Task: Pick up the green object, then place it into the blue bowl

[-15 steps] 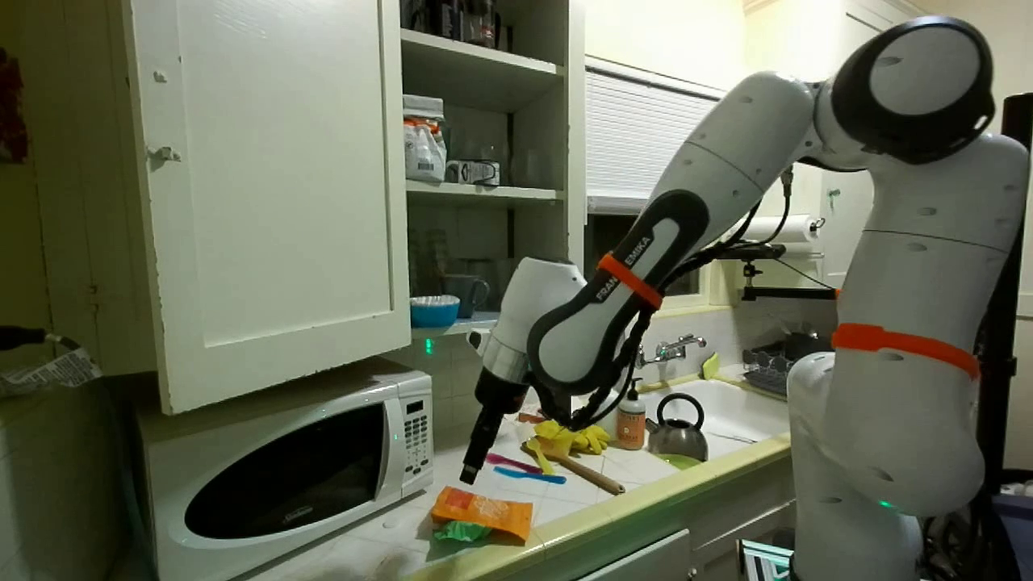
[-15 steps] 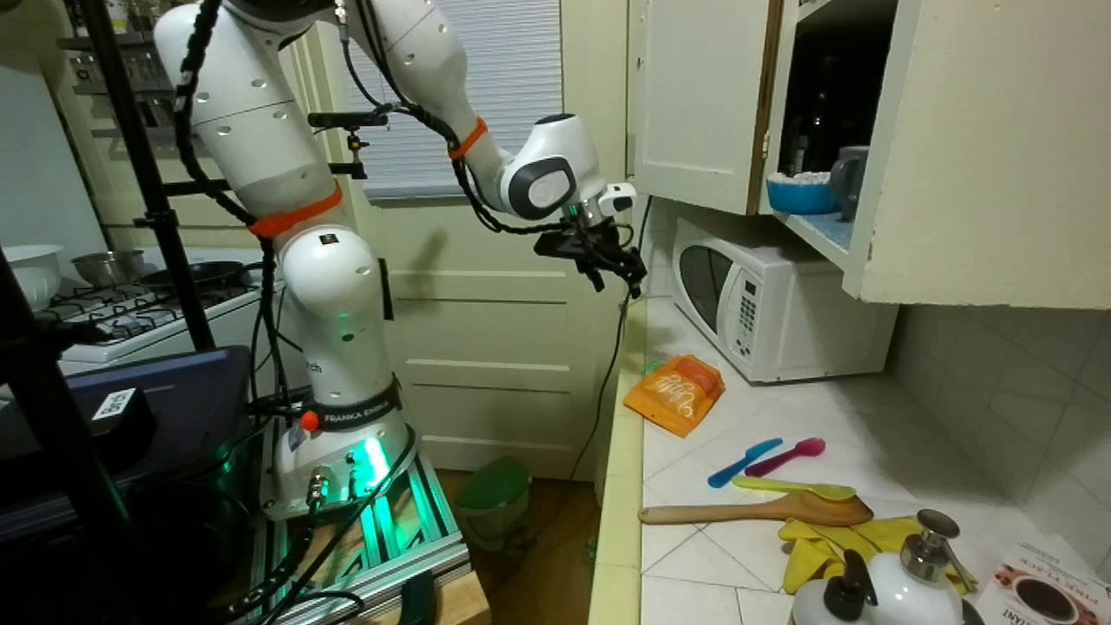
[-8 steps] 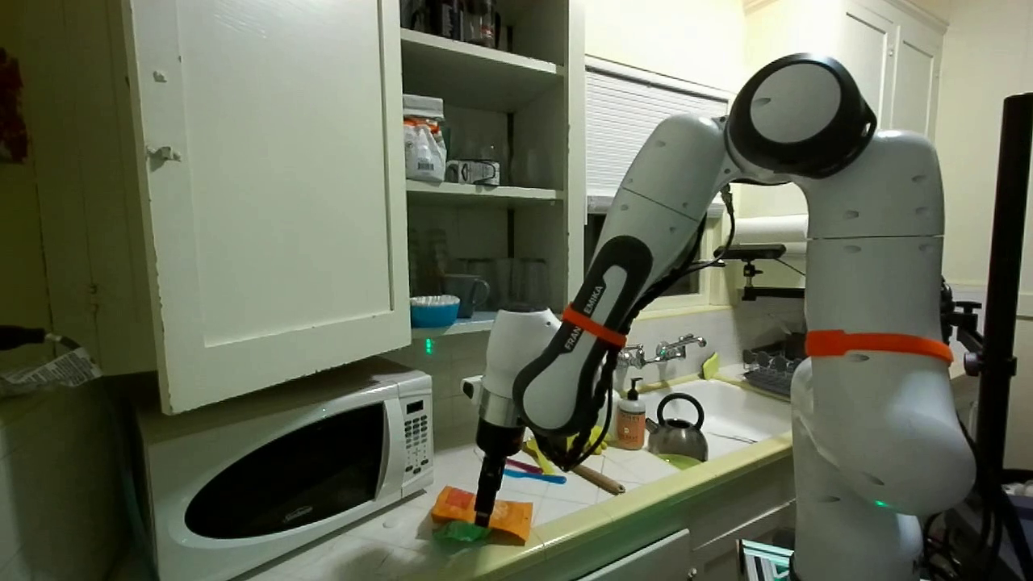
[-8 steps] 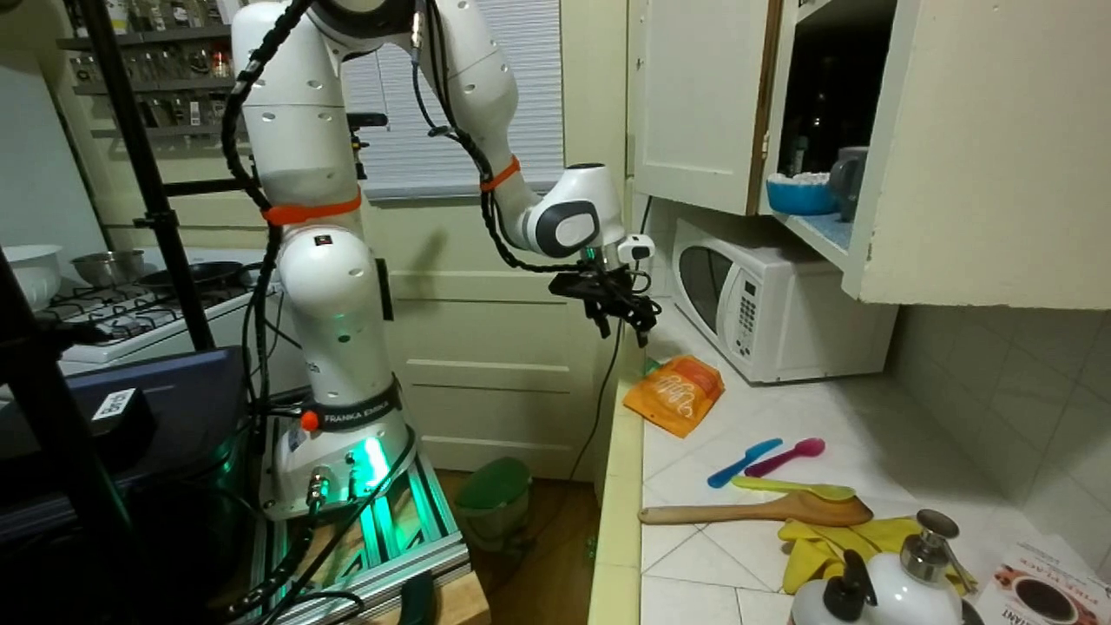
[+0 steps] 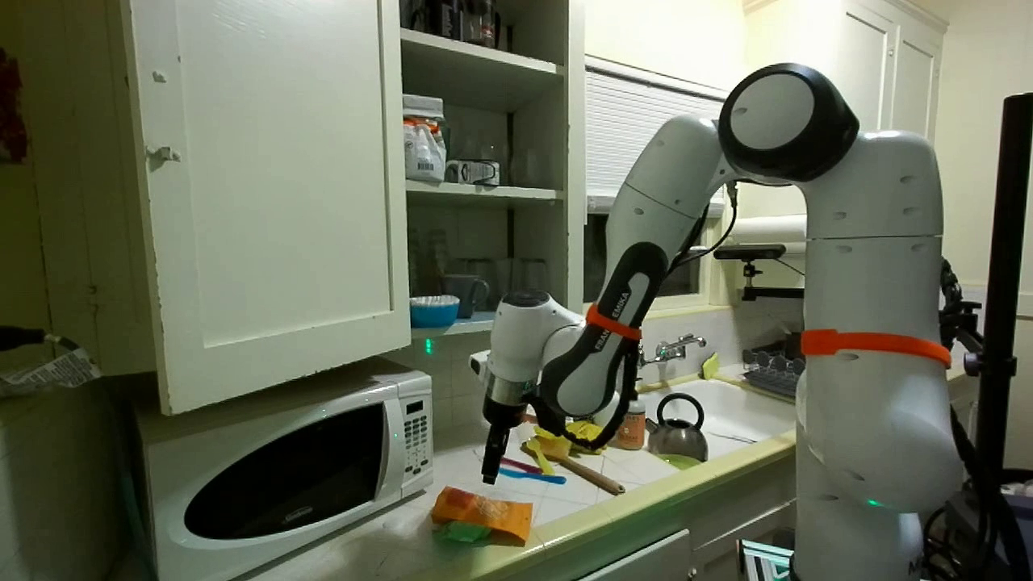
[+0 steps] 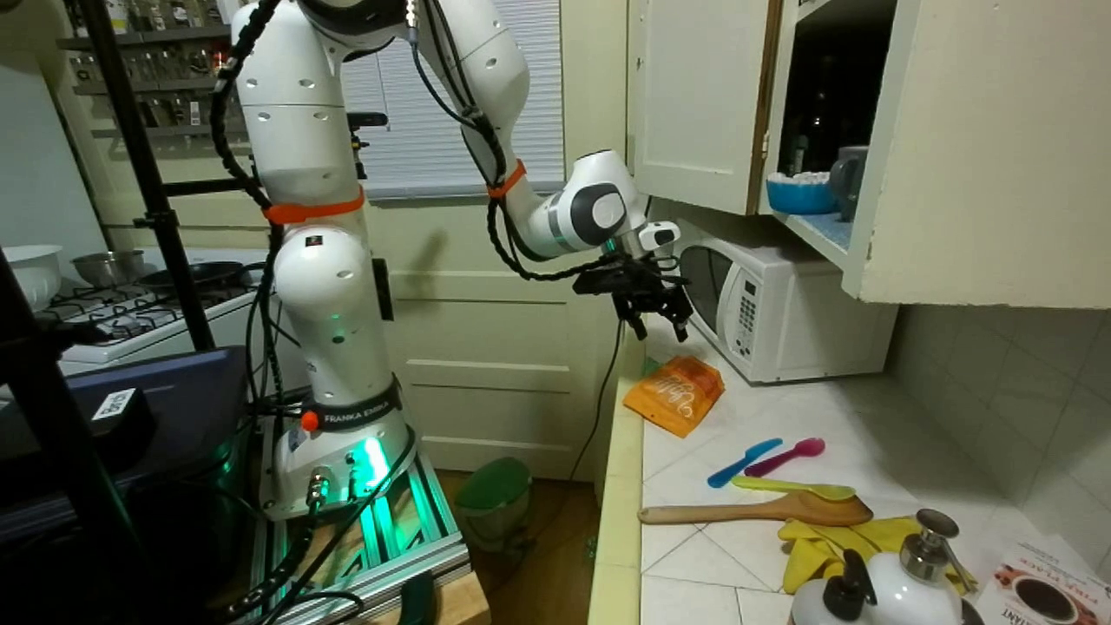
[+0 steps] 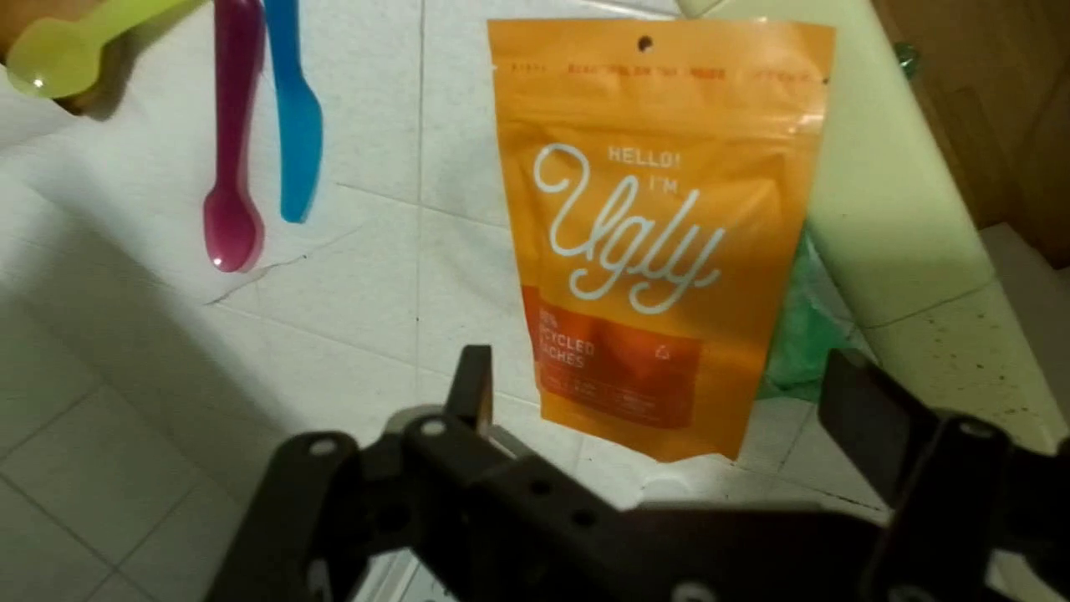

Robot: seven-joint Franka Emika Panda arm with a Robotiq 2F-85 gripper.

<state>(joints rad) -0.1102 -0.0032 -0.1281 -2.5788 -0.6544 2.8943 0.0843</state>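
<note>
The end effector (image 7: 658, 376) is spread wide, big gap between the fingers (image 7: 869, 426), and it's hanging above the counter (image 6: 807, 408) with the orange bag (image 7: 652, 226) below it. From the wrist view the fingers frame the bottom end of that bag, which is lying with its "Ugly" lettering facing up. The green thing (image 7: 802, 334) looks crumpled and sits right against the long side of the bag, between it and the yellow edge (image 7: 894, 184). The bag hides part of it from the wrist view, so I can't make out the full shape.

The blue bowl (image 5: 436, 312) is up in the open cupboard (image 5: 575, 145), on a shelf (image 5: 480, 324) beside a grey mug (image 5: 466, 292), something white showing at its top. That's well apart from the green thing.

Also on the counter: a blue knife (image 7: 298, 142) just beside a pink spoon (image 7: 235, 142), then a lime spoon (image 7: 63, 54) overlapping a wooden spoon (image 6: 729, 514) in view, with yellow gloves (image 6: 811, 551) by the wooden one. White microwave (image 5: 290, 460) is near the bag.
</note>
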